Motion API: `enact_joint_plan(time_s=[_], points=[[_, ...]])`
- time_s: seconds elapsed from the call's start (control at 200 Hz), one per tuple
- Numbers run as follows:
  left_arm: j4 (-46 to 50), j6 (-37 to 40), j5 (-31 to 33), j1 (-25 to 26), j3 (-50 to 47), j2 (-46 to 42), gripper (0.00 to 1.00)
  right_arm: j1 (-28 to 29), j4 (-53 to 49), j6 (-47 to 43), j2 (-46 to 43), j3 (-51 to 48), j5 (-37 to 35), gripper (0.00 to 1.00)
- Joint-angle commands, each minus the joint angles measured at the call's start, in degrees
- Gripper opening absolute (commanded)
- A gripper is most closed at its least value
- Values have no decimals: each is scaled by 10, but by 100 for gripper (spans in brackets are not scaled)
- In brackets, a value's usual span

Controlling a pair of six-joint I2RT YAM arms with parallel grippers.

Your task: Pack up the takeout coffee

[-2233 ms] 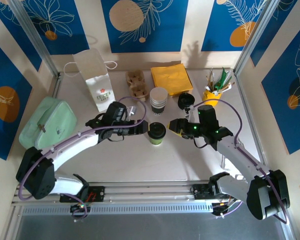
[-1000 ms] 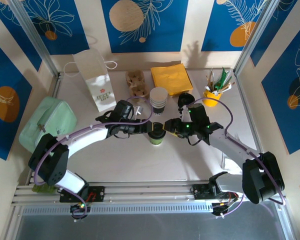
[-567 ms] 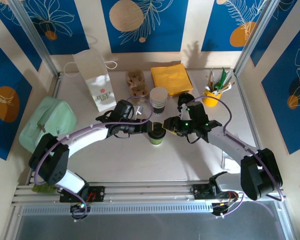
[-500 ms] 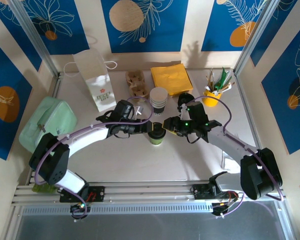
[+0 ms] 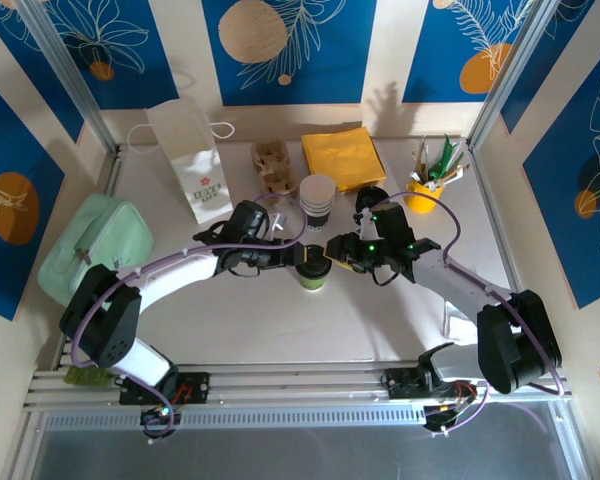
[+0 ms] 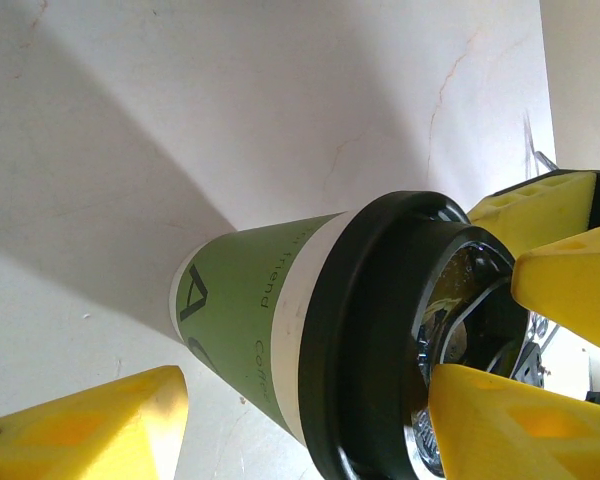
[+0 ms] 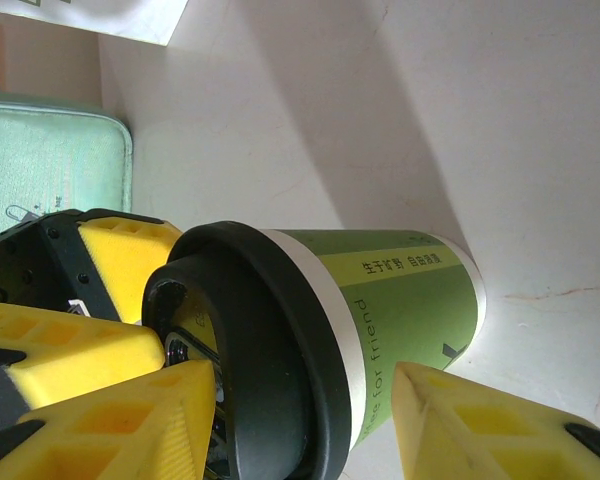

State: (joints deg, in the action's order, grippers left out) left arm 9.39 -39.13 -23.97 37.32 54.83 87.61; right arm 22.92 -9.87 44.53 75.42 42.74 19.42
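**A:** Which way does the cup [image 5: 314, 266] point?

**B:** It stands upright on the table [image 5: 280, 325], long axis vertical, with its black lid [image 5: 315, 257] on top. It sits between the grippers. The left gripper [image 5: 298, 257] is just beside the lid on one side and the right gripper [image 5: 332, 250] just beside it on the other.

**A:** Is either holding it?

**B:** No, both have their jaws parted. In the left wrist view one yellow finger [image 6: 85, 425] stands clear of the cup's base, with bare table between. The other overlaps the lid's rim, and I can't tell whether it touches.

**A:** Any writing?

**B:** On the green band, "for friend" runs along the cup's length. A line of Chinese characters beside it is clear enough to read.

**A:** And beyond the grippers?

**B:** A stack [image 5: 318, 200] of lidless cups stands just past them. Farther left is a white bag [image 5: 192, 160] with a red flower logo, its lettering unreadable.
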Motion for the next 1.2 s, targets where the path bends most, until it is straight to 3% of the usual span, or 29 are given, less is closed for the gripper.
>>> enact_joint_plan(time_s=[0.0, 0.535, 0.69, 1.196], points=[[10, -5, -6, 1, 10, 5, 65, 3, -10, -11, 8, 13, -6, 50], [17, -14, 15, -7, -17, 18, 61, 0, -27, -5, 44, -3, -14, 49], [8, -19, 16, -14, -47, 11, 56, -4, -19, -4, 35, -27, -17, 49], [-13, -17, -5, -2, -57, -19, 55, -1, -13, -2, -4, -36, -19, 50]])
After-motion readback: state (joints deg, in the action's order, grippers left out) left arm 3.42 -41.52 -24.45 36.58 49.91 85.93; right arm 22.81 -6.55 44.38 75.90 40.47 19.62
